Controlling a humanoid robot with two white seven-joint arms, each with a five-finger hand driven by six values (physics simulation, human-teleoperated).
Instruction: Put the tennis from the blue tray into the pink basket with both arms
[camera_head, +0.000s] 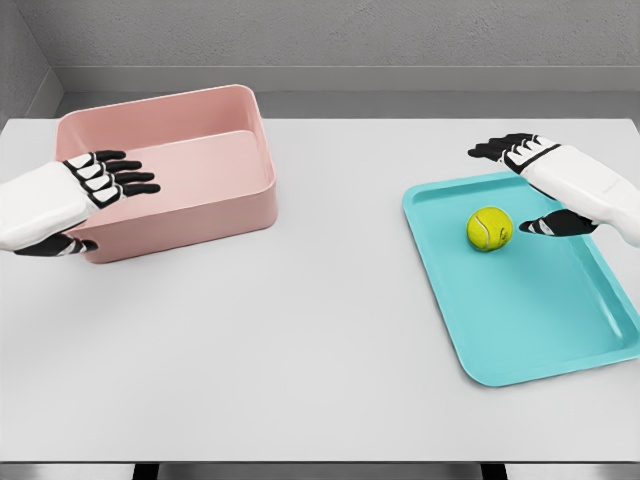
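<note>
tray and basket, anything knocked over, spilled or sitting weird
Nothing stands out. The tray lies flat on the table, slightly rotated, with the ball resting in it. The basket sits upright and empty. Both hands are open, holding nothing.

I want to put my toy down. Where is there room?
The white table is bare between the pink plastic basket and the blue rectangular tray, and along the front. The tray's upper end is crowded: yellow tennis ball, right hand.
</note>
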